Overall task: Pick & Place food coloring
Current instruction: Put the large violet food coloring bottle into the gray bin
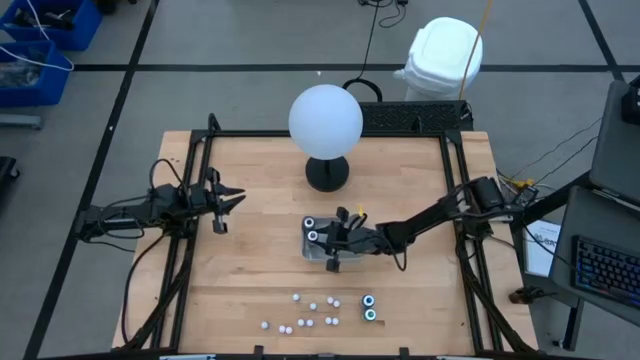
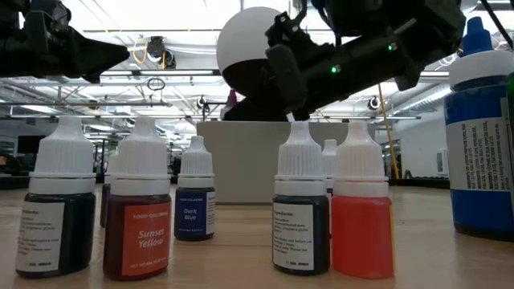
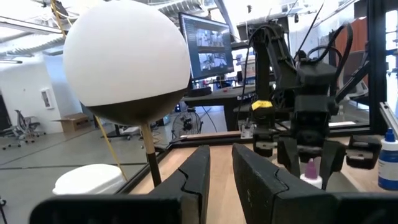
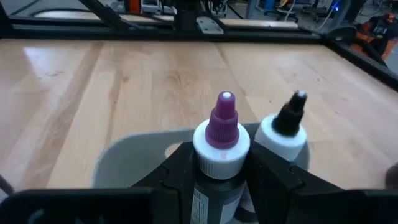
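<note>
Right wrist view: my right hand (image 4: 221, 171) pinches a purple-capped food coloring bottle (image 4: 221, 140) below its cap over the tray (image 4: 124, 158); light, stiff, slick, so I grip the body.

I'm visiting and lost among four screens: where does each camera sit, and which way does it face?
High view: overhead, looking straight down on the table; both arms show.
Low view: at table height, level past small bottles; arms overhead.
Left wrist view: on the left arm, past its open hand toward the right arm.
Right wrist view: on the right arm; its hand grips a purple-tipped bottle over the tray.
Shared: the globe shows in the high, low and left wrist views.
</note>
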